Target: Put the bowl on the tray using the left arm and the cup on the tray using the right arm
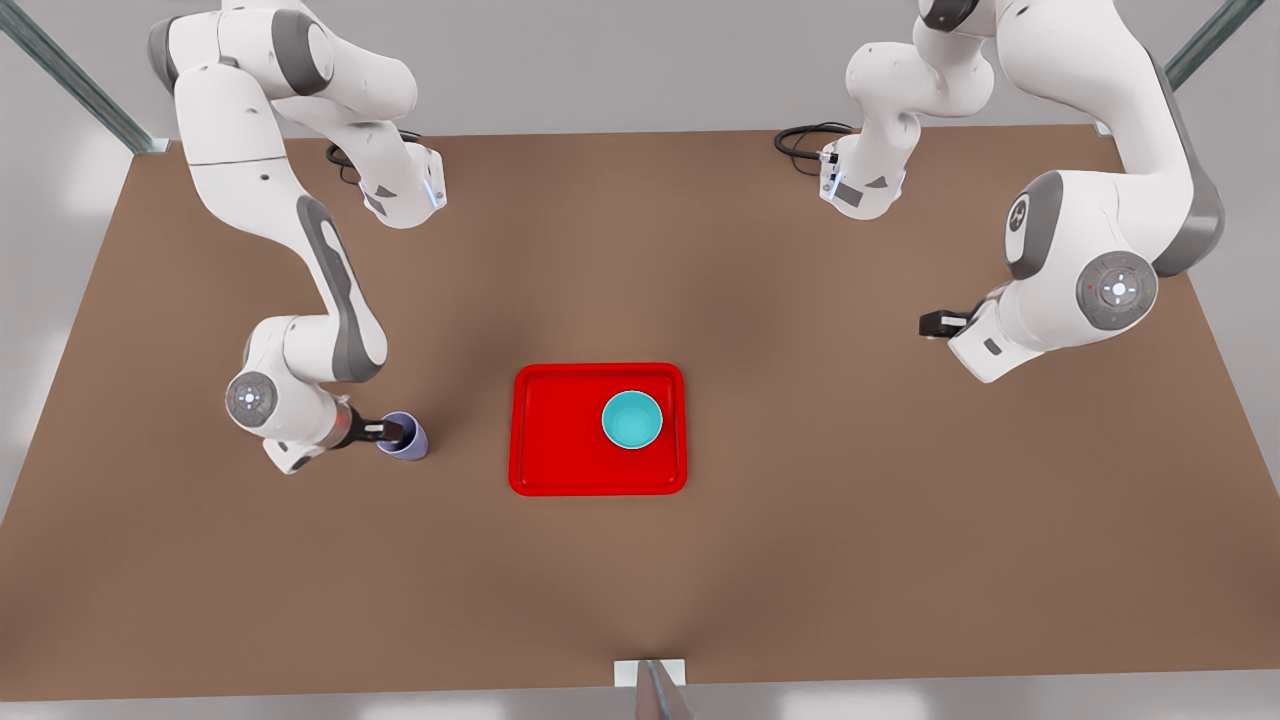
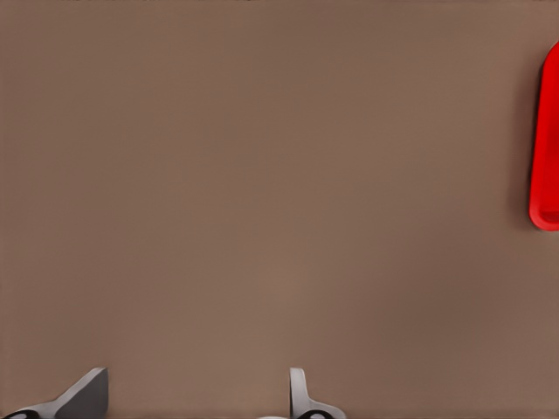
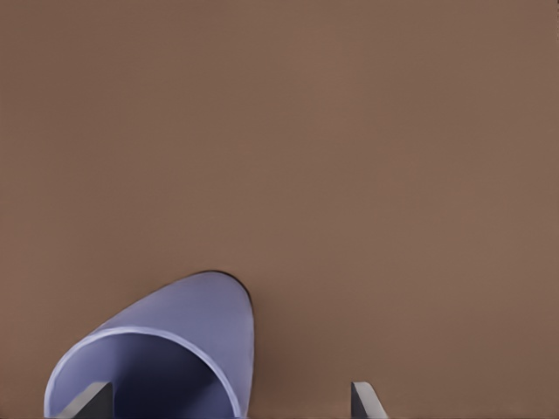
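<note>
The bowl (image 1: pixel 632 419) already sits in the tray (image 1: pixel 560 470). My left end effector (image 1: pixel 932 324) hangs over bare tabletop (image 1: pixel 800 560) well clear of the tray, spread wide and empty, waiting. The cup (image 1: pixel 404 438) stands on the tabletop on the tray's other side. My right end effector (image 1: pixel 392 432) is at its rim, one finger (image 3: pixel 87 401) inside the mouth, one (image 3: pixel 367 400) outside, not yet closed. I judge the cup light, rigid and thin-walled with a slick taper, so pinching the wall near the rim suits it; a loose grip could slip.
</note>
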Controlling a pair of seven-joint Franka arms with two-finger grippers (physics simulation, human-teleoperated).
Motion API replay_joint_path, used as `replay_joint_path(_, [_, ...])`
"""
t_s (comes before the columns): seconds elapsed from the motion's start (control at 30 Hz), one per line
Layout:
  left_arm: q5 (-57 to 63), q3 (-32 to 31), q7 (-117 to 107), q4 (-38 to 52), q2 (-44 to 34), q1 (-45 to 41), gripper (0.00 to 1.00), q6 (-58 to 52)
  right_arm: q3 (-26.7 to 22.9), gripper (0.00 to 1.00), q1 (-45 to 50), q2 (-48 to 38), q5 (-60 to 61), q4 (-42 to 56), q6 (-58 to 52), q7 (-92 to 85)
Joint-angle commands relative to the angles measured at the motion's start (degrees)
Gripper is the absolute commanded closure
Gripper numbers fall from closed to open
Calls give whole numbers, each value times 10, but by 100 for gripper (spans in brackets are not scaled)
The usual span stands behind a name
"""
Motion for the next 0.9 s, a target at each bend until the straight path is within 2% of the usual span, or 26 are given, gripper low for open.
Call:
replay_joint_path(0.0, [0, 0, 0, 0, 0, 0, 0, -1, 0, 0, 0, 3, 0, 0, 4, 0])
replay_joint_path(0.07, [0, 0, 0, 0, 1, 0, 0, -1, 0, 0, 2, 7, 0, -6, 17, 0])
replay_joint_path(0.1, [0, 0, 0, 0, 1, 0, 0, 0, 0, 13, 2, 7, 0, -8, 17, 0])
replay_joint_path(0.13, [0, 0, 1, 0, 1, 0, 0, 0, 0, 22, 2, 8, 0, -8, 17, 0])
replay_joint_path(0.17, [0, 0, 1, 0, 1, 0, 0, 0, 0, 46, 2, 9, 0, -8, 17, -1])
replay_joint_path(0.2, [0, 1, 1, 0, 1, 0, 0, 0, 0, 58, 2, 9, 0, -11, 19, -1])
replay_joint_path(0.23, [0, 1, 1, 1, 1, 0, 0, 0, 0, 65, 2, 13, 0, -11, 21, 0])
replay_joint_path(0.27, [0, 1, 1, 1, 0, 0, 0, 0, 0, 66, 2, 14, 0, -10, 22, -1])
replay_joint_path(0.33, [0, 1, 1, 1, 0, 0, 0, -1, 0, 79, 2, 16, 1, -8, 22, 0])
replay_joint_path(0.87, [0, 2, 1, 2, 2, 0, 0, 0, 2, 79, 3, 0, 3, 10, 4, 1])
